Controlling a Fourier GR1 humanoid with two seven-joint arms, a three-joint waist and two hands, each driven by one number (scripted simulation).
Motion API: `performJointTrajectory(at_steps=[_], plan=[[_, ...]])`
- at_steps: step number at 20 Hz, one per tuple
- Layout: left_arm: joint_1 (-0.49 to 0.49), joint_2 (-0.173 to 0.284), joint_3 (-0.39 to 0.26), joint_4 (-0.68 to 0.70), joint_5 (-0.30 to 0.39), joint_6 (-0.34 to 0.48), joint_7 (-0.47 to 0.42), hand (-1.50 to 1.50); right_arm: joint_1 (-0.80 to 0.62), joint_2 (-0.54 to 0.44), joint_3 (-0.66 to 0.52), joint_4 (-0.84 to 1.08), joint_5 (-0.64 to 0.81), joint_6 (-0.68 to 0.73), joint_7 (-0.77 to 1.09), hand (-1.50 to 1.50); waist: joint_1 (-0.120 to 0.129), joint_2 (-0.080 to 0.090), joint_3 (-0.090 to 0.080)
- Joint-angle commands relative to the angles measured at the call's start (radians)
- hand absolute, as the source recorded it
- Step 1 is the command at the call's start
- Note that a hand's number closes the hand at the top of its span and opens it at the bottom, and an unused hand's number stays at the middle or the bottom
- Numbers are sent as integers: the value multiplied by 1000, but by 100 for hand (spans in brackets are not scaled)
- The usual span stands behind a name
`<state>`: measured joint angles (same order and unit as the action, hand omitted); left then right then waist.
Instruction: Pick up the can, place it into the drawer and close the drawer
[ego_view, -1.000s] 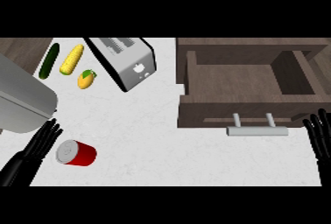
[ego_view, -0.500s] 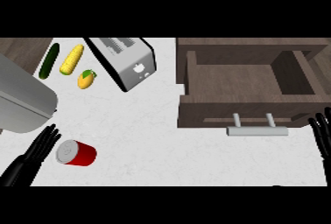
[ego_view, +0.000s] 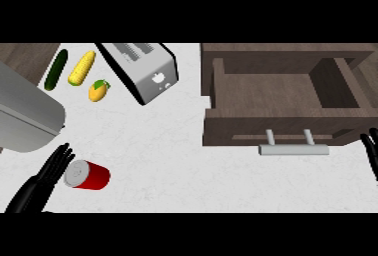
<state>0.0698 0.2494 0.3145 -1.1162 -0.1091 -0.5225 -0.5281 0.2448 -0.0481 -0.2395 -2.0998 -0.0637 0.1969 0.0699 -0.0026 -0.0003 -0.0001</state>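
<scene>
Judging the red can (ego_view: 88, 175) light, rigid and slick, standing upright, I'd wrap my spread left hand (ego_view: 43, 179) round its curved wall.

The red can (ego_view: 87, 175) is standing upright on the white counter (ego_view: 162, 150), with the left hand (ego_view: 44, 179) sitting just beside it, fingers straight. The drawer (ego_view: 284, 97) is hanging open – handle (ego_view: 293, 148) facing out. The right hand (ego_view: 370, 152) is resting open at the right edge. A toaster (ego_view: 144, 70) is standing up top.
</scene>
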Motion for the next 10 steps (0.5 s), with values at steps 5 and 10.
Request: performJointTrajectory(at_steps=[5,10], plan=[[-98,30,-5,178,-28,32,-90,-150,-37,5,-4,11,13,-14,13,-150,0,0,0],[-112,24,-28,205,-27,46,-84,-150,51,35,4,-29,7,25,-17,-150,-1,0,0]])
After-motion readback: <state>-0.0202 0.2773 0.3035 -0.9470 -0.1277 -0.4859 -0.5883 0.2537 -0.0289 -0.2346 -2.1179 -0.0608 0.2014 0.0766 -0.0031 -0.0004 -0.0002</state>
